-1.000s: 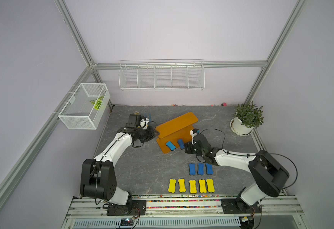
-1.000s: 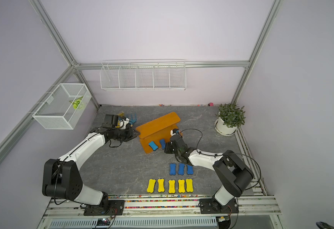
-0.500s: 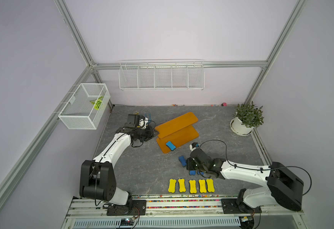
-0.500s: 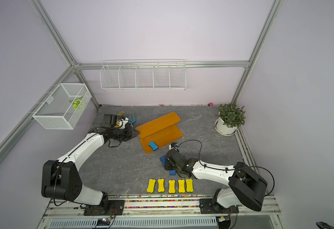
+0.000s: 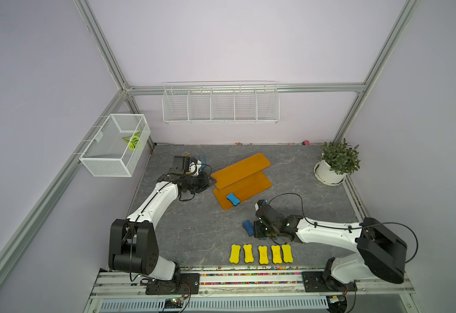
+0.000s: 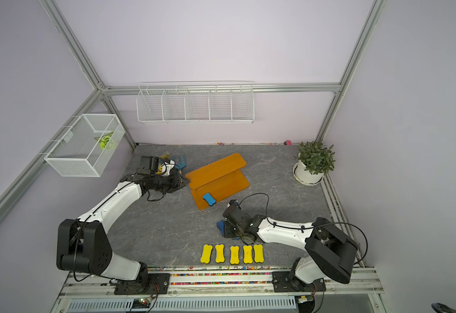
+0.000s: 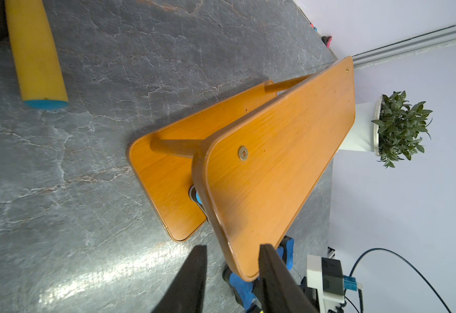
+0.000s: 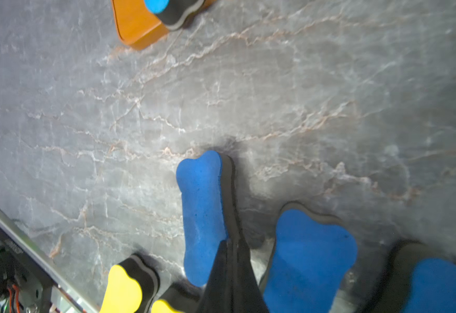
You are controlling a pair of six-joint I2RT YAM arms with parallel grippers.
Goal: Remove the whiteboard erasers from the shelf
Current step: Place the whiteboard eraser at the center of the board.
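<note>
Pressure from the right fingers [image 8: 221, 284], closed nearly together, is taken by a blue eraser [image 8: 202, 216], which is held over the bench [image 8: 302, 94]. The left fingers [image 7: 273, 271] are set partly apart astride a corner of the orange shelf's [image 7: 275, 162] upper board, one laid on its top face. Another blue eraser [image 5: 232, 199] is seen on the lower board; five yellow erasers [image 5: 261, 254] are lined up near the bench's front edge. Lilac walls [image 5: 248, 40], wire baskets [image 5: 220, 104] and a potted plant [image 5: 339, 160] are ranged around.

shelf [image 5: 241, 173] orange | eraser [image 8: 202, 216] blue | erasers [image 5: 262, 254] yellow | tabletop [image 5: 194, 222] grey veined
</note>
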